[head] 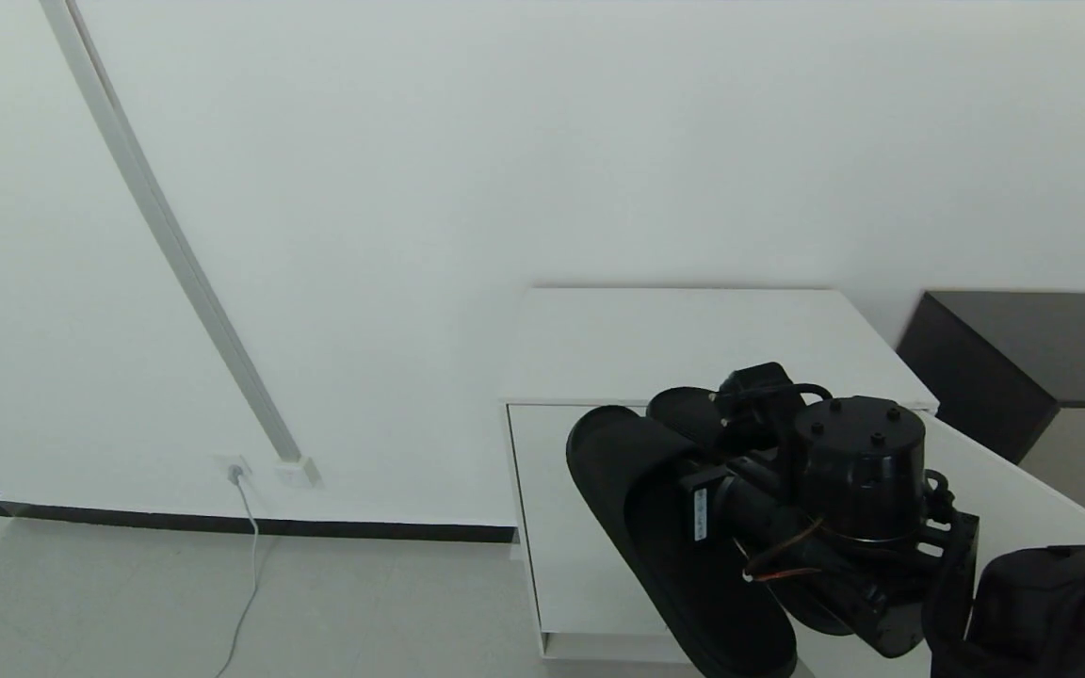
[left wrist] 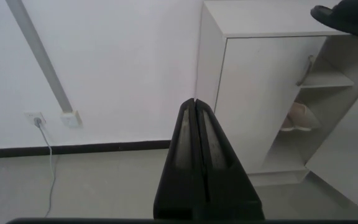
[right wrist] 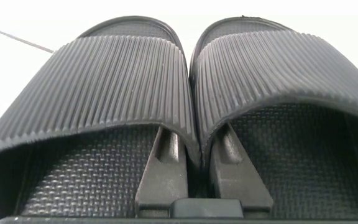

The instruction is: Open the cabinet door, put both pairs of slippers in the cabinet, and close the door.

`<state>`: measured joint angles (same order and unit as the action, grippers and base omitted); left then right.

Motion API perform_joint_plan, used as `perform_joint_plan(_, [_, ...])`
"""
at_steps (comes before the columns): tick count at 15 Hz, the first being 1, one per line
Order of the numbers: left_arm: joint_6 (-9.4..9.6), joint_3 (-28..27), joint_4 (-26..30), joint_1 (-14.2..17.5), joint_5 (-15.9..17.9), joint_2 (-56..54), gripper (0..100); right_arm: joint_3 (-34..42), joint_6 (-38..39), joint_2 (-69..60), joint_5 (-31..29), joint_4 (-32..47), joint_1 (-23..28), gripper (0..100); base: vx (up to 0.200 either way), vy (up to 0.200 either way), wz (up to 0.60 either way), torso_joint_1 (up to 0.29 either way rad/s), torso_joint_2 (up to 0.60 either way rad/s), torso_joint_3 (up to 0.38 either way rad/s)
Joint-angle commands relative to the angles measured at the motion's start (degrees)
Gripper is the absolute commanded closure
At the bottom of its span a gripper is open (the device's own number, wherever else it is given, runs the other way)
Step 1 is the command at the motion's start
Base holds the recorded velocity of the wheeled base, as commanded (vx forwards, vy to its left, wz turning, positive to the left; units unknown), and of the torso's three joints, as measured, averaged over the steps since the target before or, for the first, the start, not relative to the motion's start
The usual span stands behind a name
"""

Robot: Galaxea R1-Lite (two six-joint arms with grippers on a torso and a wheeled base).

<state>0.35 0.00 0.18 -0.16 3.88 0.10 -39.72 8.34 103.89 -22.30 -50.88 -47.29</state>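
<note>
Black slippers [head: 674, 527]: held as a pair, side by side, up in front of the cabinet [head: 684, 339] at about the level of its top.
Right claw [right wrist: 194, 149]: closed on the black slippers; one finger runs in under each strap, and the two inner edges are pinched between them.
Left claw [left wrist: 194, 143]: fingers pressed together and holding nothing, off to the left and well apart from the cabinet.
Door [left wrist: 347, 155]: the right-hand one stands swung open; the left half of the front is shut.
Pale slippers [left wrist: 297, 118]: lying on a lower shelf inside, so one pair looks to be stowed.
Free shelf [left wrist: 328, 78]: bare, just above the pale pair.
Key relation: the opening lies below and beyond the black slippers, which hang near the cabinet's top corner above it. The fingers lie along the slippers' length, so pushing along the claw's own line should send them in end first (their slant in the head view suggests they need levelling).
Nearer arm: the right, which also carries the load.
Stage: second pair about to go in; door not yet closed.
</note>
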Motion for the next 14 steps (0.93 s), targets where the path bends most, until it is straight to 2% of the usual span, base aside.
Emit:
perform_joint_plan(1, [0.00,0.00,-0.01,0.07,-0.01,-0.01,100,0.08,0.01,0.26,-0.03,-0.01,0.00,100,0.000,0.000,0.00,0.000,0.00,0.000])
perform_joint_plan(12, [0.09,0.00,0.08,0.07,-0.01,-0.01,100,0.96,-0.16,0.44,0.32,-2.99,-0.35,100,0.000,0.000,0.00,0.000,0.00,0.000])
perform_joint_plan(14, [0.09,0.00,0.08,0.07,-0.01,-0.01,100,0.87,-0.16,0.70,0.32,-2.99,-0.35,100,0.000,-0.200,0.00,0.000,0.00,0.005])
